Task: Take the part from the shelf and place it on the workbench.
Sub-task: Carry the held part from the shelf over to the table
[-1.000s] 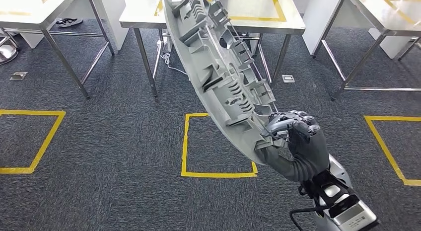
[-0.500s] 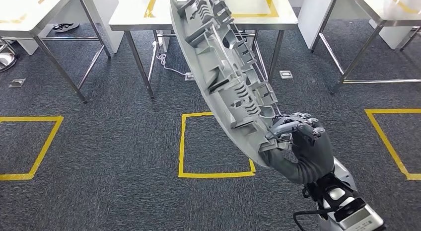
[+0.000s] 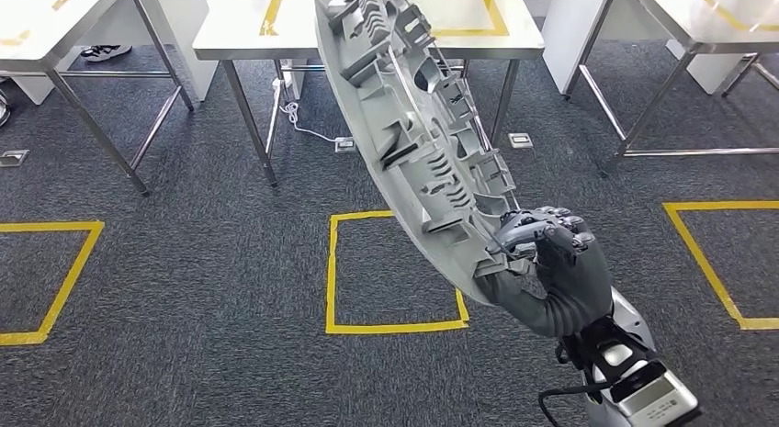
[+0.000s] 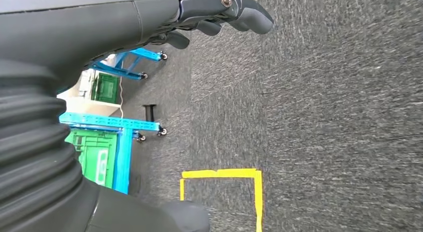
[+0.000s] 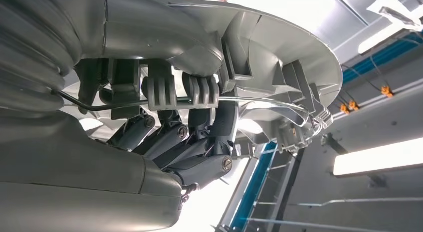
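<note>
A long grey moulded plastic part (image 3: 413, 133), ribbed on its inner face, slants up from lower right to the top of the head view. My right hand (image 3: 551, 266) grips its lower end, fingers curled over the edge. In the right wrist view the same part (image 5: 259, 47) arches over the dark fingers (image 5: 199, 142) wrapped on a rib and a thin wire. My left hand (image 4: 219, 12) hangs over the carpet with its fingers lightly curled and nothing in them. A white workbench (image 3: 230, 28) with steel legs stands ahead, partly hidden behind the part.
More white tables stand at far left (image 3: 46, 23) and far right (image 3: 698, 23). Yellow tape squares (image 3: 390, 271) mark the grey carpet. A cable and floor sockets (image 3: 344, 144) lie under the middle table. Blue racks with green crates (image 4: 107, 142) show in the left wrist view.
The whole floor scene has shifted left and down a little, so the camera has moved. The part stays held in my right hand at the same tilt.
</note>
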`<control>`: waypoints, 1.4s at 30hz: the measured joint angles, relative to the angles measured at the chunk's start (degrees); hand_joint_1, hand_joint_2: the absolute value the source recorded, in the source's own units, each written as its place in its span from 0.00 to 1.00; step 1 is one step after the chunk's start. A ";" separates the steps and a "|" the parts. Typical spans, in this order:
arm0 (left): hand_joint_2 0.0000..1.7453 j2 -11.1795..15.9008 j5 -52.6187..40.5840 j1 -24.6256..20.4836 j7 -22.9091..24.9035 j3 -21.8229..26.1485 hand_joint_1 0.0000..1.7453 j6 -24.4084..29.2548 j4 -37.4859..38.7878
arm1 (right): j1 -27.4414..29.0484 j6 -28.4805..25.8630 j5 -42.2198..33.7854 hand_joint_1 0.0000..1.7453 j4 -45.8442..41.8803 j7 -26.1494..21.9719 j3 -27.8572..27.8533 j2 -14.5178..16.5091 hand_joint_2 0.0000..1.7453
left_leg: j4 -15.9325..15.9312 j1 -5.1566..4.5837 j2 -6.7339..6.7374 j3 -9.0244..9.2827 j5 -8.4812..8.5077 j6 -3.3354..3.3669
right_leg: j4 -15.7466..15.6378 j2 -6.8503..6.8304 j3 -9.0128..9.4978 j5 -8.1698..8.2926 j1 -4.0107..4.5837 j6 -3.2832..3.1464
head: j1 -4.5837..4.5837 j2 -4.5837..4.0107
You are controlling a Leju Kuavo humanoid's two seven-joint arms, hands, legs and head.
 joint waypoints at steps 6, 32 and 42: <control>1.00 -0.16 -0.03 -0.05 0.14 0.01 0.00 -0.14 -0.02 | -0.12 -0.43 0.31 1.00 0.70 -0.01 0.00 -0.06 1.00 | -0.16 0.07 0.12 0.30 -0.24 0.97 | 16.21 -0.48 -8.66 -5.95 -0.09 0.87 | 0.18 0.00; 1.00 0.31 0.91 -0.19 0.38 0.11 0.00 -0.07 -0.04 | -2.93 -1.61 -0.70 1.00 0.96 -0.03 0.16 -0.75 1.00 | 0.10 0.14 -0.21 -0.10 -0.01 0.60 | 2.71 -0.49 -0.12 -2.50 0.15 0.33 | -0.28 0.00; 1.00 0.13 0.99 -0.17 0.23 0.46 0.00 0.20 -0.03 | -2.45 -0.39 -0.98 1.00 1.01 -0.02 0.20 -0.78 1.00 | 0.08 -0.19 -0.35 2.39 -2.37 0.25 | 0.19 -0.76 -2.21 2.84 0.89 -1.00 | -0.34 0.00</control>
